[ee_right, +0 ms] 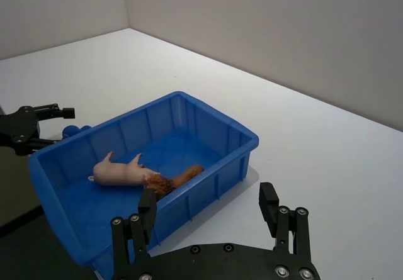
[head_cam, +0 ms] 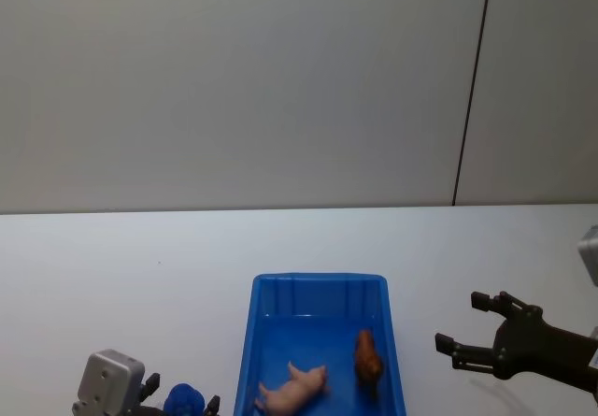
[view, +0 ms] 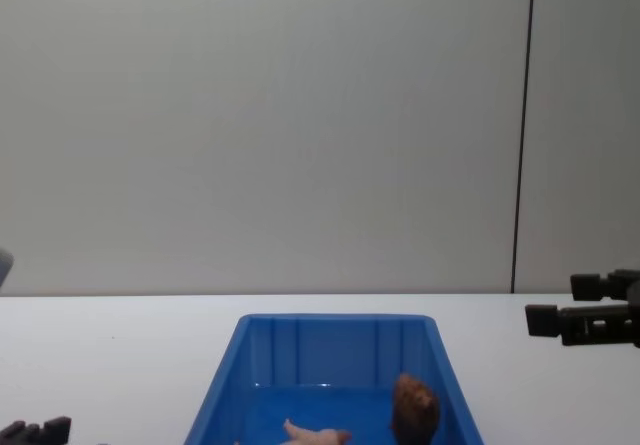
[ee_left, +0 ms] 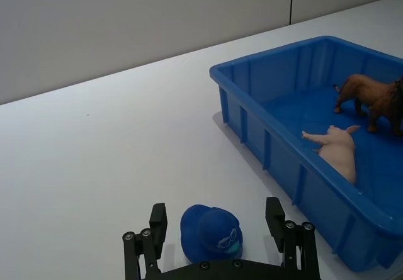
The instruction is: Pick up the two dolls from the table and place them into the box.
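1. The pink pig (head_cam: 294, 385) is seen lying on its side on the floor of the blue box (head_cam: 264, 290), toward the near end.
2. The reddish-brown animal (head_cam: 368, 357) stands upright inside the same box, just beside the pig and nearer the box's right wall.
3. The box rests on the white table (head_cam: 140, 266), roughly in the middle, with its long sides running away from the robot.
4. A small blue duck-like toy (ee_left: 211, 231) with a printed face is found on the table just left of the box, outside it.
5. The left gripper (ee_left: 217, 224) is held low at the near left of the box, its fingers (ee_left: 158, 220) spread wide on either side of the blue toy without a clear touch.
6. The right gripper (head_cam: 473, 325) is held above the table to the right of the box, well apart from it, with fingers spread wide and nothing between them.
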Controlling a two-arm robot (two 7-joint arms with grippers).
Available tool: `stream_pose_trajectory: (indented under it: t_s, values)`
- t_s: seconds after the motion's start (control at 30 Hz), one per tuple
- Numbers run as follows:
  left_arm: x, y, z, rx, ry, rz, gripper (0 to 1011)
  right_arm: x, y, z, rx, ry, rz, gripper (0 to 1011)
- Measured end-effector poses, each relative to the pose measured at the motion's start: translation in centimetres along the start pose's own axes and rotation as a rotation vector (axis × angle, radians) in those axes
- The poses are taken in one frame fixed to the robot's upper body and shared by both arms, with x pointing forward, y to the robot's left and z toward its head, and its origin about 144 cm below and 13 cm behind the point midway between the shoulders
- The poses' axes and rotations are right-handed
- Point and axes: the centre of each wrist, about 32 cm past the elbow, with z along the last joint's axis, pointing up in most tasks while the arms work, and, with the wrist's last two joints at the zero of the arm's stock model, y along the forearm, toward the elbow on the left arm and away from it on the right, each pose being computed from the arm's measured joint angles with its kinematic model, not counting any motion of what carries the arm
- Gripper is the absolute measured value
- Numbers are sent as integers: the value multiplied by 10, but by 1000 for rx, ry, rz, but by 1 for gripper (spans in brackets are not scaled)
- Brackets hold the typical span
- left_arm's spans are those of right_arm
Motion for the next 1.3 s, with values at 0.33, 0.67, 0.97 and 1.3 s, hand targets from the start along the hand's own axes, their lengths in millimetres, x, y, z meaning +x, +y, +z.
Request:
stream_pose_trajectory:
  t_s: [0.33,0.67,0.97,1.3]
  values:
    - [3,-6,-5,27,-2,-14,780,0,0,0,0,0,0,1001]
    - [5,-9,-5,45,-19,-21,458,0,0,0,0,0,0,1001]
    - [8,-12,6,19,-51,-21,296,0,0,0,0,0,0,1001]
    - [8,-23,40,-90,-113,-48,228,0,0,0,0,0,0,1001]
